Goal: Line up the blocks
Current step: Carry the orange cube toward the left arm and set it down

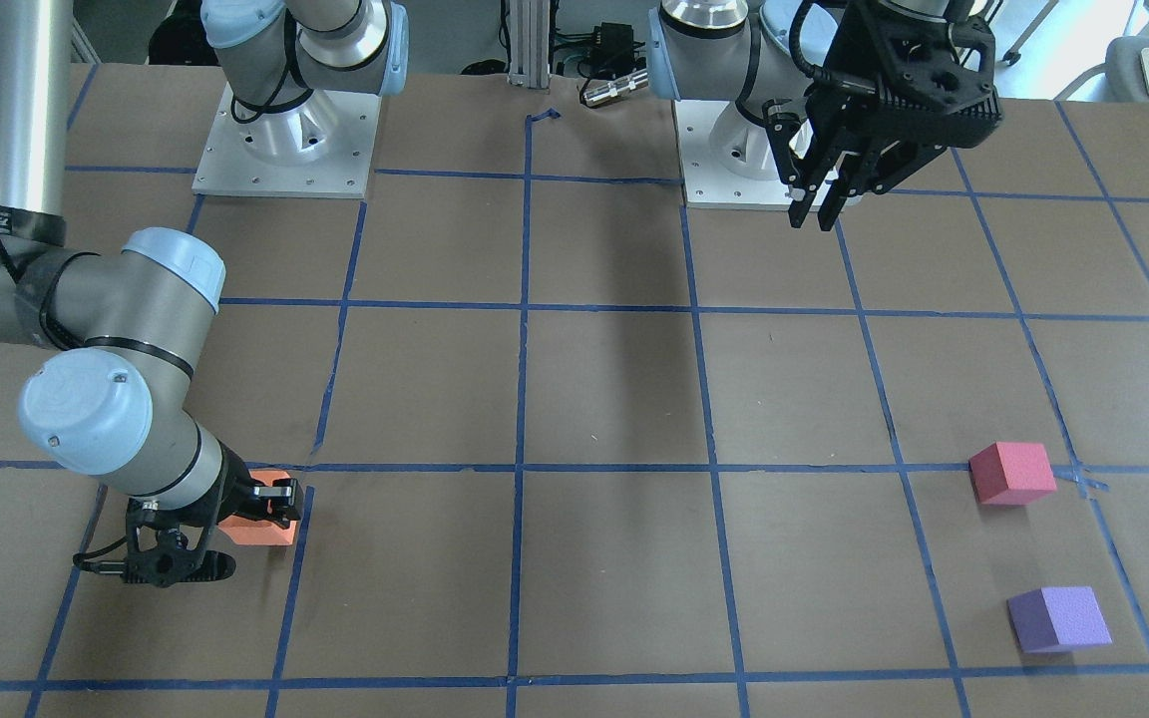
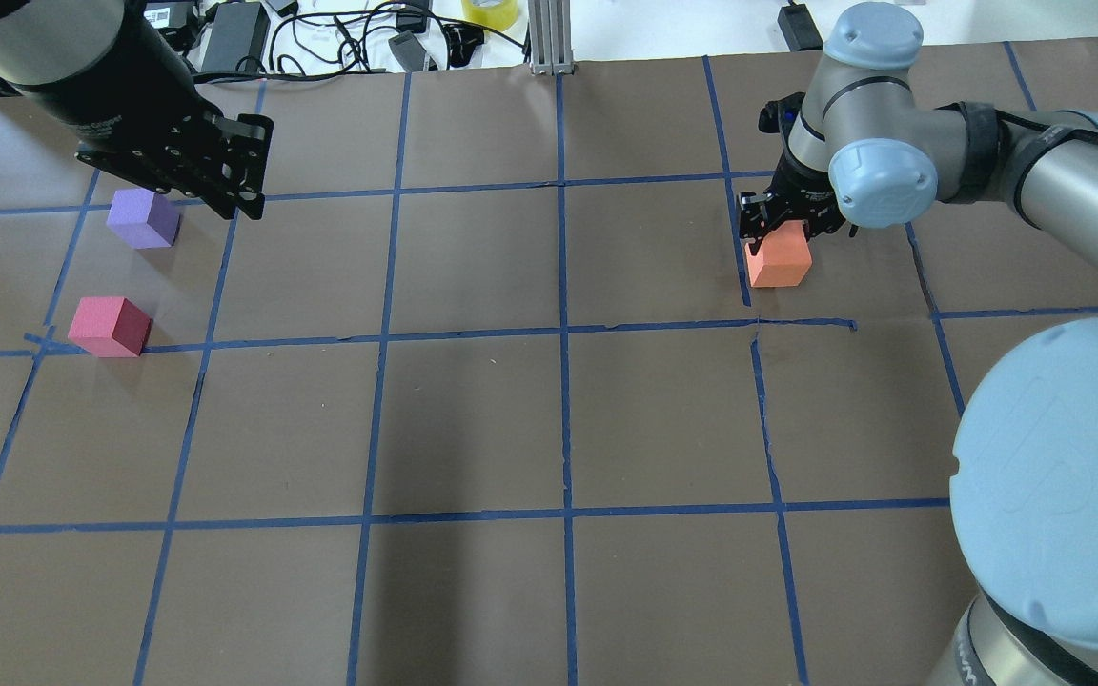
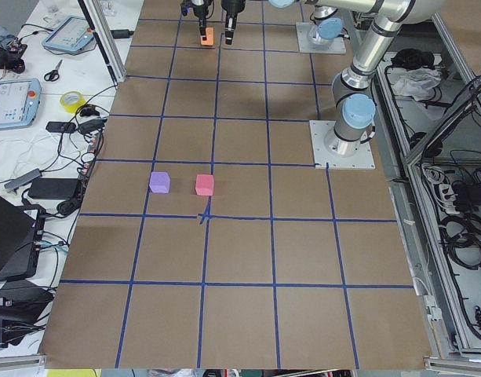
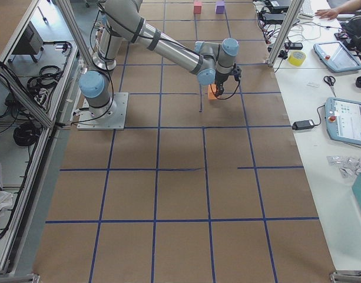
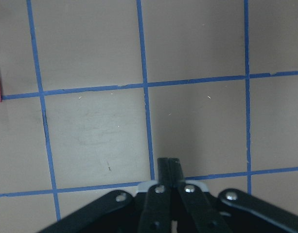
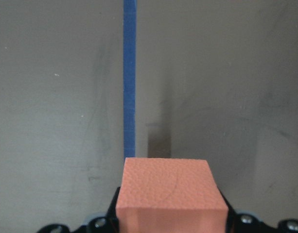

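Note:
The orange block [image 2: 779,259] sits low at the table's far right, and my right gripper [image 2: 785,232] is shut on it. In the right wrist view the orange block [image 6: 169,187] fills the space between the jaws and hides the fingers. I cannot tell if it touches the table. The red-pink block [image 2: 109,326] and the purple block [image 2: 142,218] rest on the table at the far left, apart from each other. My left gripper [image 2: 246,202] hangs shut and empty above the table, just right of the purple block. Its fingers [image 5: 168,167] are pressed together.
Blue tape lines [image 2: 563,333] divide the brown table into squares. Both arm bases [image 1: 283,150] [image 1: 734,150] stand at the robot's side. Cables, power bricks and a tape roll [image 2: 489,11] lie beyond the far edge. The right arm's elbow [image 2: 1054,486] looms over the near right.

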You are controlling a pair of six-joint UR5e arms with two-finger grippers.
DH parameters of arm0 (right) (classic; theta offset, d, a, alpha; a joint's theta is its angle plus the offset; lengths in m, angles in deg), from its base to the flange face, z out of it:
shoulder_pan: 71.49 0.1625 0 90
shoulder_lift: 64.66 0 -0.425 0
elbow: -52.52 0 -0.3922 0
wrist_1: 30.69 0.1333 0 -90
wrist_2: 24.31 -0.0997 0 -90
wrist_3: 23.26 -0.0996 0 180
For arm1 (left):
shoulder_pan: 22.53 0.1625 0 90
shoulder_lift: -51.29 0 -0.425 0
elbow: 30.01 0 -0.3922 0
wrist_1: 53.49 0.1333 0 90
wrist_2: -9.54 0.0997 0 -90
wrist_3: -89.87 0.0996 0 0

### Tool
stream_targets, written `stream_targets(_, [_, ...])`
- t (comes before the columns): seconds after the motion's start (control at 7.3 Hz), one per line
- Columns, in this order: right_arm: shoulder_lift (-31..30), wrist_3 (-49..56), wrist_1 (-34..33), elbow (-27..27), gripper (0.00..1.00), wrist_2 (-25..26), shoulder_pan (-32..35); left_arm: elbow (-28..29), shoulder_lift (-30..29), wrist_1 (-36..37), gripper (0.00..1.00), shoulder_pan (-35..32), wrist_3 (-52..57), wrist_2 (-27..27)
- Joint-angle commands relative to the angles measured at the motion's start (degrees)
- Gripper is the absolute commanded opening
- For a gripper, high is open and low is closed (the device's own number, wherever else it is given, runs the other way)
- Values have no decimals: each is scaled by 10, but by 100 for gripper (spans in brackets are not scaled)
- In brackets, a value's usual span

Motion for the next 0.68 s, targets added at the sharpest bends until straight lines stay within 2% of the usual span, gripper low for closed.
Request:
stream_targets(0.0, [-7, -130, 6, -37, 0, -1, 86, 0, -8, 2, 100, 0, -6, -4])
stream_targets(0.27, [18, -203, 3, -82, 0, -26, 142, 0, -8, 1, 100, 0, -6, -5])
stream_targets(0.55, [79, -240, -3, -142, 0, -23, 200, 1, -2, 0, 100, 1, -13, 5])
